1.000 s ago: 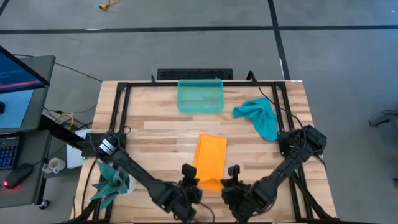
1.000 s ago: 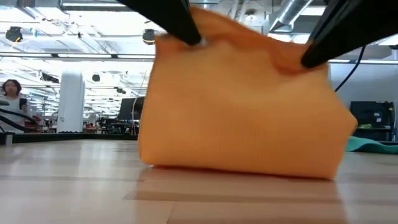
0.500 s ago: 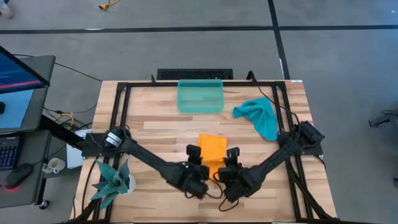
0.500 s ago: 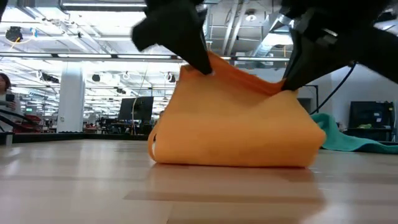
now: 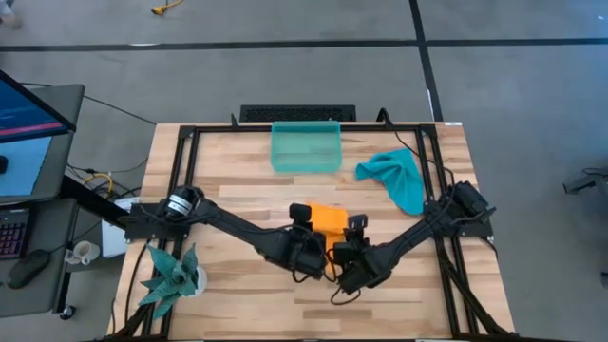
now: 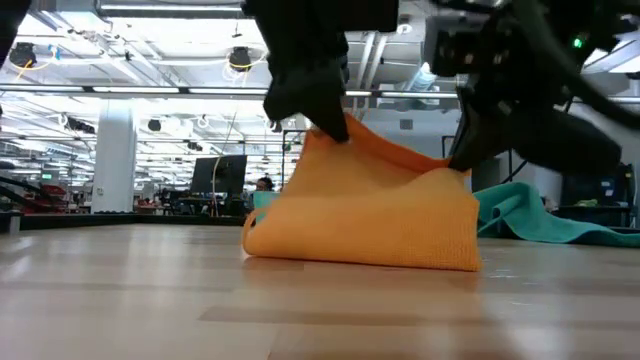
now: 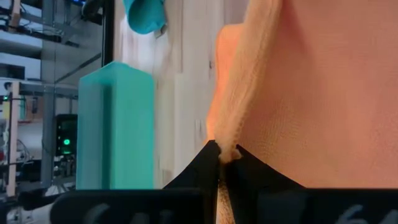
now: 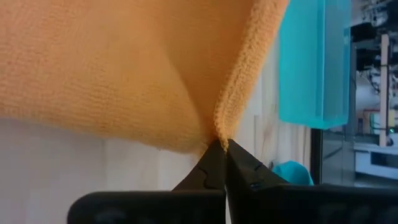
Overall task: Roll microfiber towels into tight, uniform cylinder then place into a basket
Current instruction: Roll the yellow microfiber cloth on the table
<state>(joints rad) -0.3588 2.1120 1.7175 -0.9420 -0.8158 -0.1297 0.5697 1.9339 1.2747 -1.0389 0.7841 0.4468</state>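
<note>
Orange microfiber towel [image 5: 329,220], folded over on itself, lies near the middle of the wooden bench [image 5: 237,195], slightly toward the front edge. We see both grippers pinching its lifted edge. The left gripper [image 5: 301,224] is closed on the towel's left corner; in the left wrist view its two dark fingers [image 7: 208,168] meet on the hem with no gap between them. The right gripper [image 5: 353,233] is likewise closed on the right corner, its fingers [image 8: 214,163] clamped together on the hem in the right wrist view. In the low view the orange towel [image 6: 365,215] rises from the bench surface to a ridge held by the two grippers, its lower fold resting on the wood.

The teal-blue towel [image 5: 396,176] lies crumpled near the right edge of the bench, toward the back, well apart from the orange one. It shows at the right of the low view, behind the orange towel.

The basket [image 5: 305,147], translucent sea-green, stands at the middle of the back edge of the bench. We see nothing inside it. It is well apart from both towels.

A black metal frame [image 5: 183,152] borders the bench. A spiky teal plant [image 5: 171,275] stands at the front left corner.
</note>
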